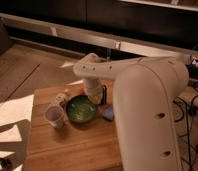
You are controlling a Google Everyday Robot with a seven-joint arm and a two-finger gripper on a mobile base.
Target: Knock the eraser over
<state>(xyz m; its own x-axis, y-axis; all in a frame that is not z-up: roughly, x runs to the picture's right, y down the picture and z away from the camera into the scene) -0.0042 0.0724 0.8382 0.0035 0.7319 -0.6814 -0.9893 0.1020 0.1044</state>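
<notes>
Roughly at the centre of the view, the end effector (pixel 93 93) hung low over the far part of the wooden desk (pixel 72 146), at the end of a thick white arm (pixel 142 100) that reached in from 3 o'clock; whether it was open or closed, or had hold of anything, could not be told; the eraser (pixel 104 93), a small dark block, stood upright just beside it at its 3 o'clock, and whether the two touched could not be told; a green bowl (pixel 82 109) sat at the end effector's 7 o'clock, which put the eraser at about 2 o'clock from the bowl; a pale paper cup (pixel 54 116) stood upright at the bowl's 9 o'clock, close to its rim; a flat blue pad (pixel 108 113) lay at the bowl's 3 o'clock, near the eraser at its 6 o'clock; a small pale object (pixel 62 96), too blurred to name, sat at the bowl's 10 o'clock.
</notes>
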